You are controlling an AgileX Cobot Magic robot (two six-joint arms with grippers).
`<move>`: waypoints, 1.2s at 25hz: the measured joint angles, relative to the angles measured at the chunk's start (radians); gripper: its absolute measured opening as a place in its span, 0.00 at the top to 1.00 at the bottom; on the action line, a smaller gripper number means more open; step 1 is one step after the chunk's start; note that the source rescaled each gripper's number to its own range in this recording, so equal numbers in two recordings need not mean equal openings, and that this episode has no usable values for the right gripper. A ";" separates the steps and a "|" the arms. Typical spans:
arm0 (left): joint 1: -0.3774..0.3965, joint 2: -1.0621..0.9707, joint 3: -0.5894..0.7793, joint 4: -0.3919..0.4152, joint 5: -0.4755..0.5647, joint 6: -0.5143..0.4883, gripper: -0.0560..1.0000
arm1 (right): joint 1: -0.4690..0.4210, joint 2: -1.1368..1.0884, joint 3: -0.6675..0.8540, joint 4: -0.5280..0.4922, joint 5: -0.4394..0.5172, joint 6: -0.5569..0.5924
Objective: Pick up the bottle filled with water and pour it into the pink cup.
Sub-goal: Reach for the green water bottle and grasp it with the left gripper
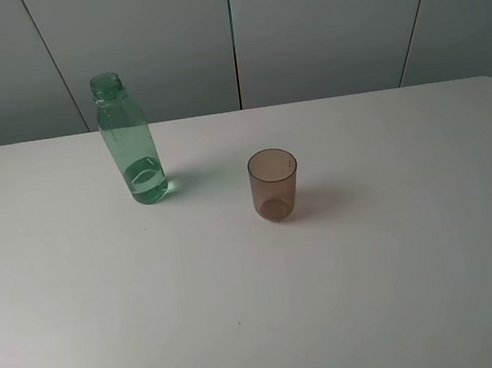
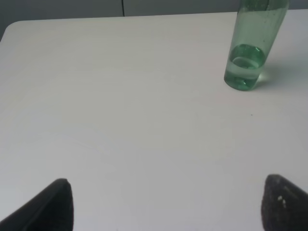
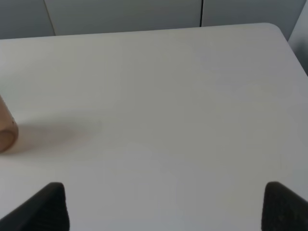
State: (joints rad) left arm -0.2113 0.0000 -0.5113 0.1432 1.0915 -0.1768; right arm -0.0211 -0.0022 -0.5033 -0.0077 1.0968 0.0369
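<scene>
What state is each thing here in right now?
bottle: upright, uncapped, some water inside
cup: upright, empty, apart from the bottle
left tool: open, holding nothing
right tool: open, holding nothing

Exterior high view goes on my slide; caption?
Uncapped green bottle stands left of the pink cup on a white table.

Green bottle (image 1: 131,144), brownish-pink cup (image 1: 274,185), white table (image 1: 376,294)

Left gripper (image 2: 168,207) is poised, angled down, with jaws spread wide, gripping nothing, only its dark fingertips (image 2: 53,209) showing. Right gripper (image 3: 166,209) matches it: jaws wide apart, empty, both fingertips (image 3: 45,209) in view.
</scene>
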 joint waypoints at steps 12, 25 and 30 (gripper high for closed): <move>0.000 0.000 0.000 -0.004 0.000 0.004 0.00 | 0.000 0.000 0.000 0.000 0.000 0.000; 0.000 0.146 -0.020 -0.001 -0.031 0.050 0.00 | 0.000 0.000 0.000 0.000 0.000 0.000; 0.000 0.405 -0.084 -0.054 -0.249 0.079 0.00 | 0.000 0.000 0.000 0.000 0.000 0.000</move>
State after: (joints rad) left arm -0.2113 0.4053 -0.5952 0.0889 0.8425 -0.0973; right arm -0.0211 -0.0022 -0.5033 -0.0077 1.0968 0.0369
